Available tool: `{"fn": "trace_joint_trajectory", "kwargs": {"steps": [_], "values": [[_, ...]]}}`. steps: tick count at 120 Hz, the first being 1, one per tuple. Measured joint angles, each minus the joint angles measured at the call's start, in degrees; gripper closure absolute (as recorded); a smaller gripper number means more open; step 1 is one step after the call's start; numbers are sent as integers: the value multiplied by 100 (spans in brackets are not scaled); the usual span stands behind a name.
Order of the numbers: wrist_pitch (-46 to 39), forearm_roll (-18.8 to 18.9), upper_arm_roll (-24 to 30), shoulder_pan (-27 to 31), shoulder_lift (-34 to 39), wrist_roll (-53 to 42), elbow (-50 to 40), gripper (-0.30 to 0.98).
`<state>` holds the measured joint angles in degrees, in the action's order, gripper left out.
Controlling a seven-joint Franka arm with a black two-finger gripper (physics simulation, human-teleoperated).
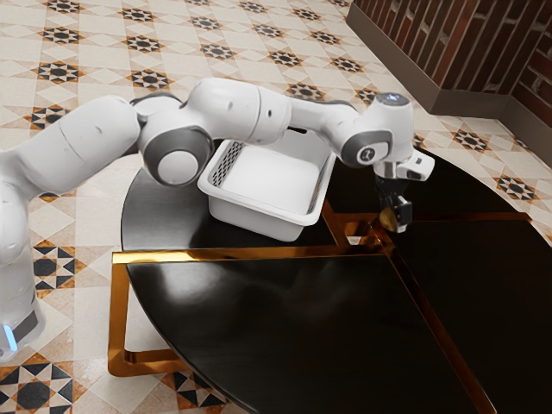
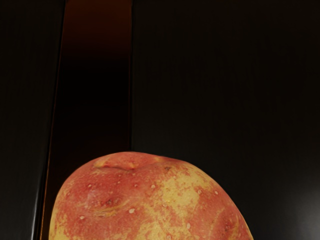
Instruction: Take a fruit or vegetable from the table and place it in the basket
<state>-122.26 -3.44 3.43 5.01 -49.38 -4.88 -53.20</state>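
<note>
In the exterior view my black gripper [image 1: 396, 214] points down over the table's far part, to the exterior view's right of the white basket [image 1: 259, 215]. A small brownish-yellow fruit or vegetable [image 1: 389, 221] is at its lower end, partly covered by it. How the gripper grips it cannot be made out. Seen from the wrist, the rounded red and yellow fruit or vegetable [image 2: 150, 200] is large and close under my hand, with pale specks on its skin. The basket stands upright on the table, its white inner floor visible.
The round black table [image 1: 250, 323] has copper-coloured metal strips [image 1: 431, 323] across it. My arm reaches over the basket's far side. A dark strip [image 2: 92, 100] runs beyond the fruit or vegetable in the wrist view. A brick wall [image 1: 466, 52] stands behind the table.
</note>
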Motion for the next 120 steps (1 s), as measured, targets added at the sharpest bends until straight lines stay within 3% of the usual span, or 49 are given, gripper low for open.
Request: {"fn": "trace_joint_trajectory", "kwargs": {"steps": [14, 73, 120], "values": [[-106, 1, 0, 0, -19, 9, 0, 1], [-232, 43, -1, -8, -59, 104, -8, 38], [-98, 106, -55, -9, 351, 196, 2, 37]]}}
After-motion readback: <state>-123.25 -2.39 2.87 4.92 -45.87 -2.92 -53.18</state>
